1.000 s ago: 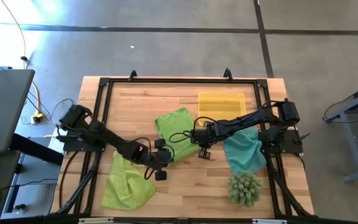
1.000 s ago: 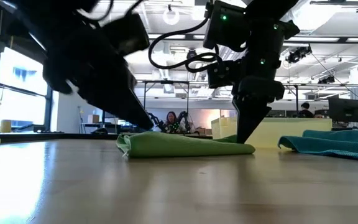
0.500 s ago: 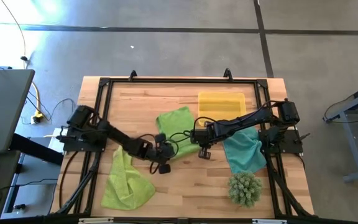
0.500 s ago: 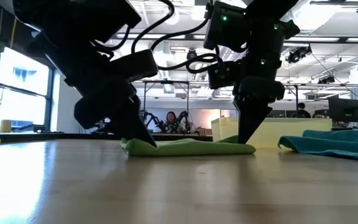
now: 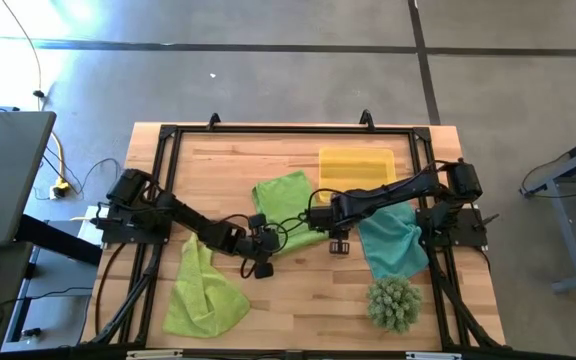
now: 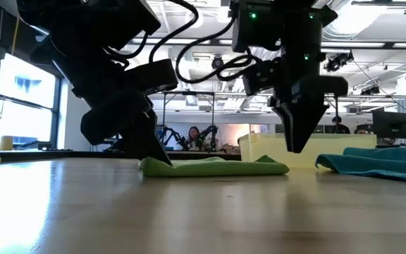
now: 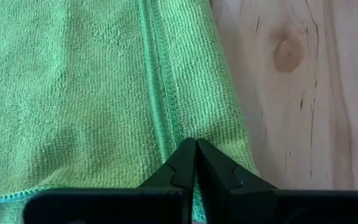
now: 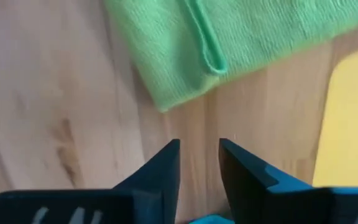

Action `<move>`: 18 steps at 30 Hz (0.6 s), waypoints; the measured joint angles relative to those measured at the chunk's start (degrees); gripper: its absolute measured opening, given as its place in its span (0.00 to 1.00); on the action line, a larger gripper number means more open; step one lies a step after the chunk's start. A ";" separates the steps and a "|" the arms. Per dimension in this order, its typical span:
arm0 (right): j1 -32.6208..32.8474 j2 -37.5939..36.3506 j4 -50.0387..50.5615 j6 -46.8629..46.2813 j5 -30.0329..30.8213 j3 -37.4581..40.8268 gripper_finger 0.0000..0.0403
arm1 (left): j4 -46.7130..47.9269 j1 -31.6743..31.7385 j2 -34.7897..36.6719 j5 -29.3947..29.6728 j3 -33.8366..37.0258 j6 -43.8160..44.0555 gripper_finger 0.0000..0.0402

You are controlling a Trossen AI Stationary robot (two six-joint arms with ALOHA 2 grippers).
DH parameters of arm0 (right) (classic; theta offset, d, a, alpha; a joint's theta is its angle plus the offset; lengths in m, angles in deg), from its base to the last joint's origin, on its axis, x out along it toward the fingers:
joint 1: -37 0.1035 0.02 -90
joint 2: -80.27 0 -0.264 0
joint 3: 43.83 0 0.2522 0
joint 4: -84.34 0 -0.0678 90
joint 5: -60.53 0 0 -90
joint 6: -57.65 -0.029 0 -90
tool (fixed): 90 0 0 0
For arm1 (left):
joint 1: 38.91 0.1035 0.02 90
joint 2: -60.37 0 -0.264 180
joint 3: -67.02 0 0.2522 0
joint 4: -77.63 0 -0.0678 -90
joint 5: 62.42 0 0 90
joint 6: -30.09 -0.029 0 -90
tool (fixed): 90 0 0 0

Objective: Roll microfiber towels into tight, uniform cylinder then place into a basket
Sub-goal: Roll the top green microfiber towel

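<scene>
A lime-green microfiber towel (image 5: 286, 205) lies flat at the table's middle and shows as a low flat strip in the low view (image 6: 213, 166). My left gripper (image 6: 157, 156) is shut, with its tips down on the towel's near left corner. My right gripper (image 8: 199, 149) hangs open above bare wood, just off the towel's near right corner (image 8: 166, 99), touching nothing. A second lime towel (image 5: 203, 290) lies crumpled at the near left. A teal towel (image 5: 393, 240) lies at the right. The yellow basket (image 5: 358, 165) stands at the far right. My left gripper presses its shut fingertips (image 7: 194, 149) down on the towel beside a stitched hem (image 7: 163, 118), close to the towel's left edge. The fingers slant down from the table's left side. The towel lies flat on the wood under them.
A spiky green plant (image 5: 395, 303) stands at the near right, close to the teal towel. A black frame (image 5: 168, 135) runs around the table's edges. Bare wood shows along the near edge and at the far left.
My left gripper has come down toward the towel and set its shut tips on the near left corner. My right gripper has risen off the towel's near right corner and shifted a little toward the teal towel. The towel lies flat.
</scene>
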 joint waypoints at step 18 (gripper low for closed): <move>4.49 0.07 -18.01 17.46 4.22 8.25 0.27 | 0.21 -0.15 0.00 -0.39 0.11 1.62 0.02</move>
